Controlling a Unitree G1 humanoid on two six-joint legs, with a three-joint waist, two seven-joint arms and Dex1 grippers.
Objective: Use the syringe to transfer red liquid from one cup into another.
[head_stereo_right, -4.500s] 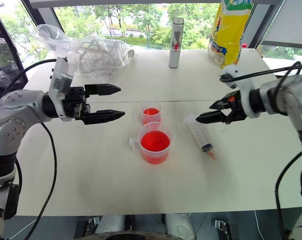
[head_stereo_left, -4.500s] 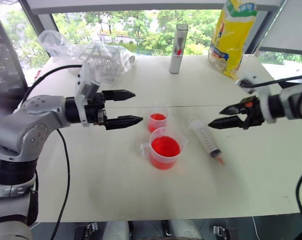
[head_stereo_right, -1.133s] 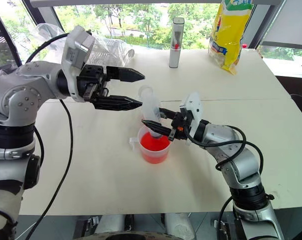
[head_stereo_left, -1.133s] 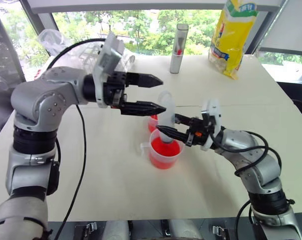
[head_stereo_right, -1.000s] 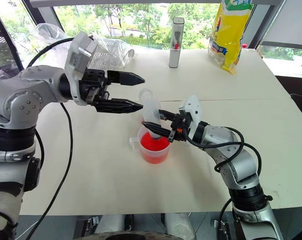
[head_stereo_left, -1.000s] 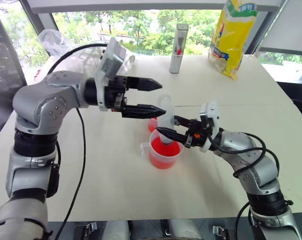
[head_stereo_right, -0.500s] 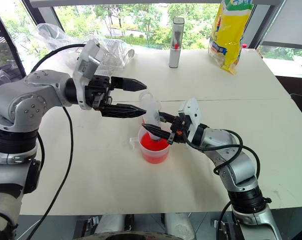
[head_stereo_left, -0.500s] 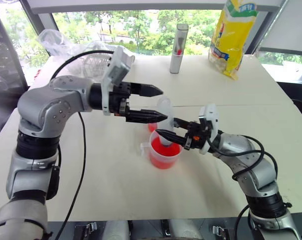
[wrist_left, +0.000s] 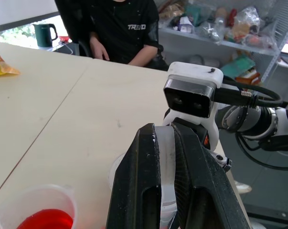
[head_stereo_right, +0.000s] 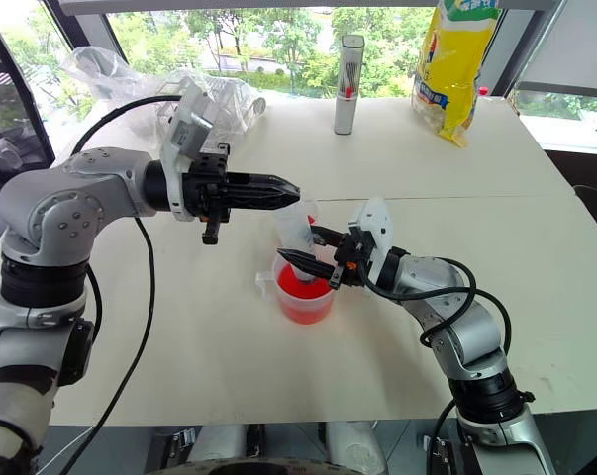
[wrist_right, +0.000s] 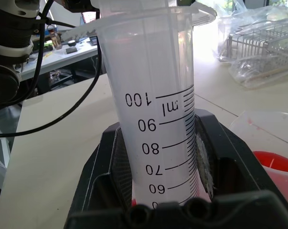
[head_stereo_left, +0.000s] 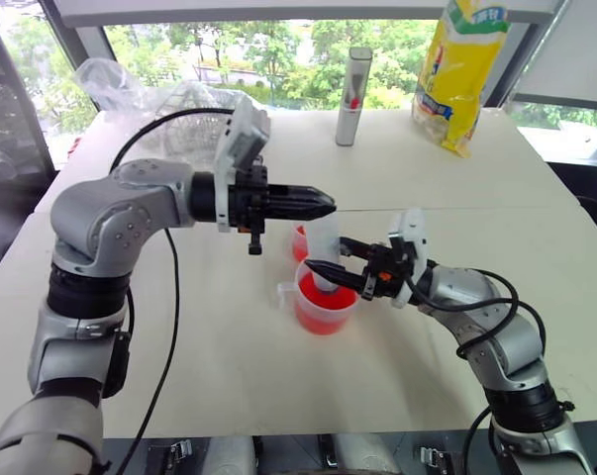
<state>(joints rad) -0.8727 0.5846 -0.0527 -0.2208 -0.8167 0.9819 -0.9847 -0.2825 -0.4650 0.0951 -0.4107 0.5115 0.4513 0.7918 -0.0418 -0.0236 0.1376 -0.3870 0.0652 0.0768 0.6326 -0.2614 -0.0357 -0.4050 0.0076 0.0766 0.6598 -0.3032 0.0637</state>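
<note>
Over big cup (head_stereo_left: 323, 305) on bench (head_stereo_left: 229, 346) | syringe (head_stereo_right: 296, 237) upright, tip in red liquid (head_stereo_right: 300, 285), barrel clamped by right pincer (head_stereo_right: 310, 252) | left pincer (head_stereo_left: 318, 205) shut on plunger top | risk: skewed pull, tipped cup, spill

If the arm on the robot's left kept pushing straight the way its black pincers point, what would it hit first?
Probably nothing new: the left gripper is already shut on the top of the syringe, which stands in the larger cup. Pushed on, it would likely shove the syringe towards the right gripper holding the barrel.
</note>
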